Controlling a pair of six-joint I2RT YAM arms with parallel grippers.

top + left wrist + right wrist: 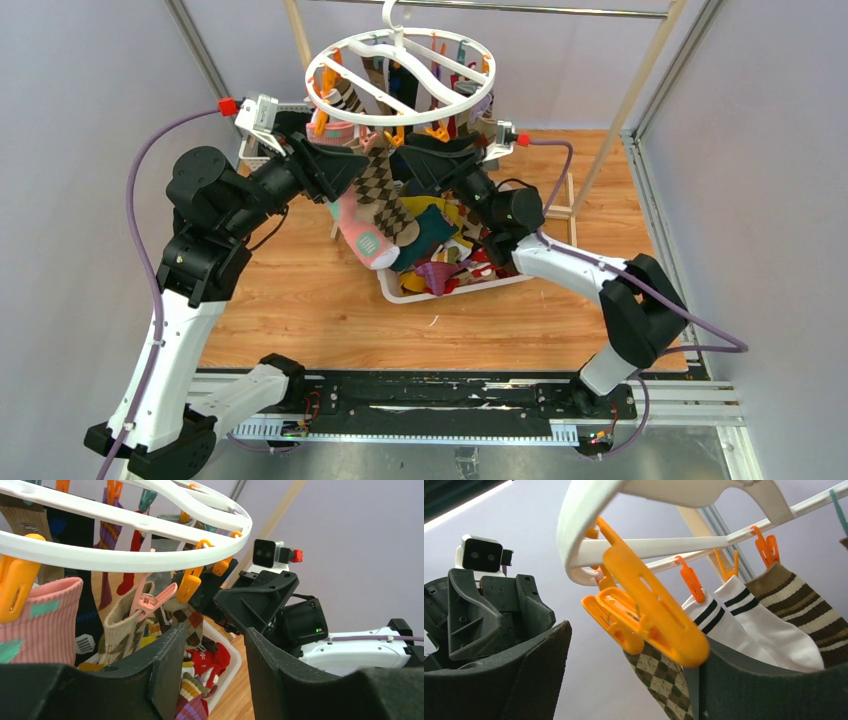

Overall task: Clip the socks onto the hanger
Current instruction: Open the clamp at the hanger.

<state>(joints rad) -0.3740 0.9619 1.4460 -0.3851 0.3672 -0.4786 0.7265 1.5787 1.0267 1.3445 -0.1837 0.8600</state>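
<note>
The white ring hanger (pixel 400 75) hangs from the rail with several socks clipped under it. A brown argyle sock (pixel 383 195) hangs from a pink clip (pixel 649 615) at the ring's front. It shows in the right wrist view (pixel 661 680) and the left wrist view (pixel 192 622). My left gripper (pixel 345 165) is half open just left of it, and empty (pixel 215 665). My right gripper (pixel 425 165) is open just right of it (pixel 624 675), with the clip and sock beyond the fingertips, close to the right finger (pixel 764 685). A pink sock (pixel 360 235) hangs beside it.
A white basket (pixel 400 293) of loose mixed socks stands on the wooden table under the hanger. The rack's wooden poles (pixel 630 100) and metal rail (pixel 520 8) stand behind. White black-striped socks (pixel 744 625) hang on neighbouring clips. The pink clip (pixel 150 600) holds the argyle sock by its cream cuff (pixel 120 630).
</note>
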